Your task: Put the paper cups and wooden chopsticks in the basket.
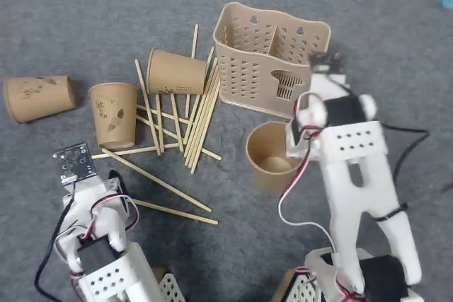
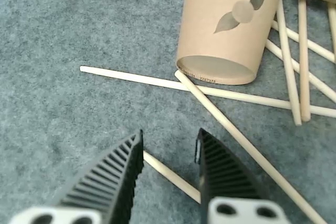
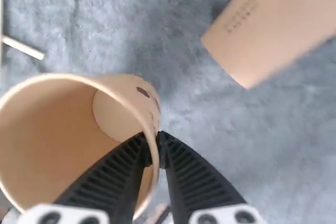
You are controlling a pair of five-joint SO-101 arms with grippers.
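The beige slotted basket [image 1: 272, 58] stands at the back of the table. In front of it, an upright paper cup [image 1: 272, 155] [image 3: 68, 129] has my right gripper [image 1: 301, 148] [image 3: 154, 142] shut on its rim. Another cup [image 1: 113, 114] [image 2: 231, 30] lies on its side. Three more lie on their sides [image 1: 173, 72] [image 1: 39, 97] [image 3: 273, 24]. Several wooden chopsticks [image 1: 187, 114] [image 2: 236, 135] lie scattered between them. My left gripper [image 1: 119, 183] [image 2: 168, 142] is open, low over the end of one chopstick [image 2: 168, 174], short of the nearest cup.
Grey carpet-like cloth [image 1: 233, 196] covers the table. The right arm's white body [image 1: 357, 196] stretches from the front edge up to the basket's right corner. Cables [image 1: 407, 146] trail beside it.
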